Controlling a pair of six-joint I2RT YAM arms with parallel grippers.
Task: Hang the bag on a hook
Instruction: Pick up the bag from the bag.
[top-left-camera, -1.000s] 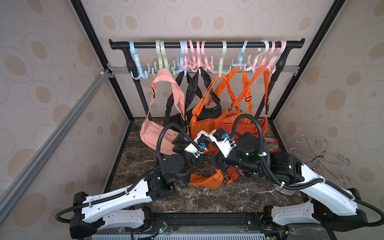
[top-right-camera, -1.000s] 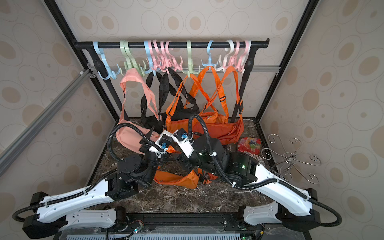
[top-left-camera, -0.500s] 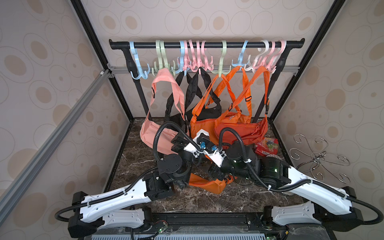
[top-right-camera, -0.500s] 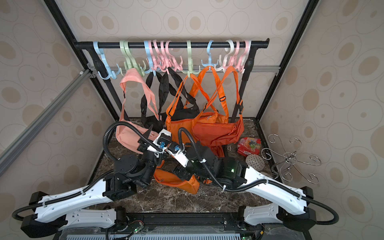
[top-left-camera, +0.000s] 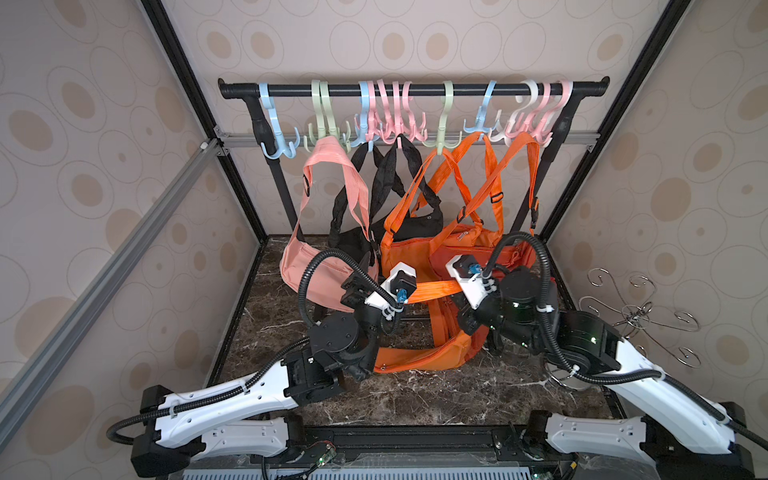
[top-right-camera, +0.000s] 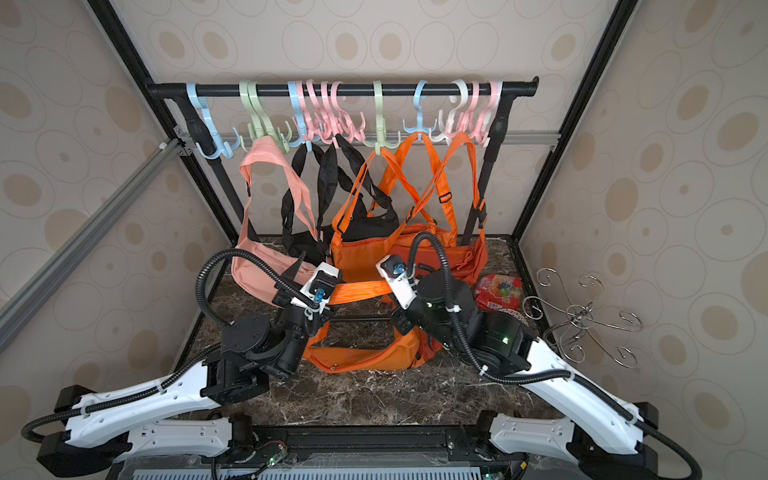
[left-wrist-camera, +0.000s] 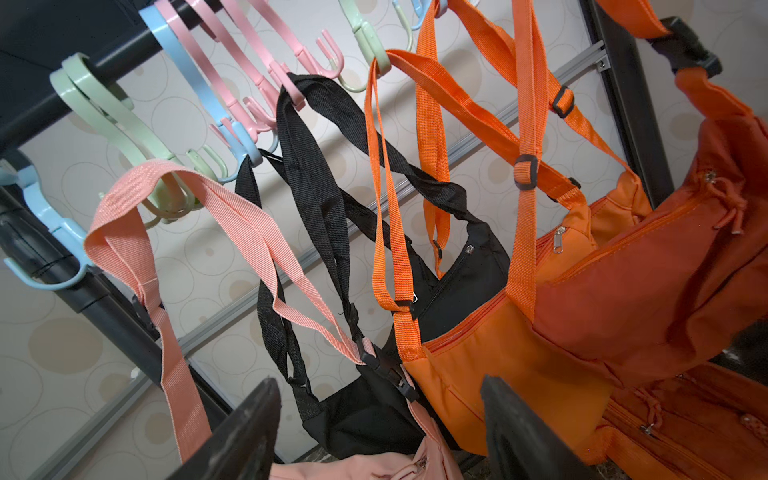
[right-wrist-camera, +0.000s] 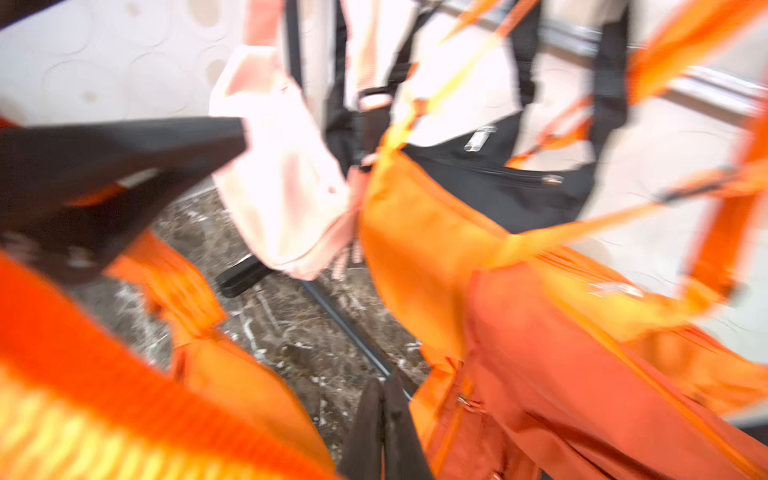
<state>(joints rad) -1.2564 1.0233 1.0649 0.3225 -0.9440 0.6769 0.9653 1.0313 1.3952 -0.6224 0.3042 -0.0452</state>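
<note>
Top view: strap (top-left-camera: 432, 288) now taut.

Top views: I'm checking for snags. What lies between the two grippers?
An orange strap stretches across the gap between the left gripper and the right gripper, visible in both top views.

Your left arm (top-left-camera: 216, 405) and right arm (top-left-camera: 648, 382) match: white moulded shells low down, black rounded joint housings above. A ribbed black conduit (top-left-camera: 316, 266) loops off each, cinched with white zip ties. Each wrist bears a white camera block (top-left-camera: 401, 276) with a blue plug. Green lights (top-left-camera: 592, 340) dot your right arm. Your left gripper (left-wrist-camera: 380, 419) has matte black wedge fingers (left-wrist-camera: 249, 432).
</note>
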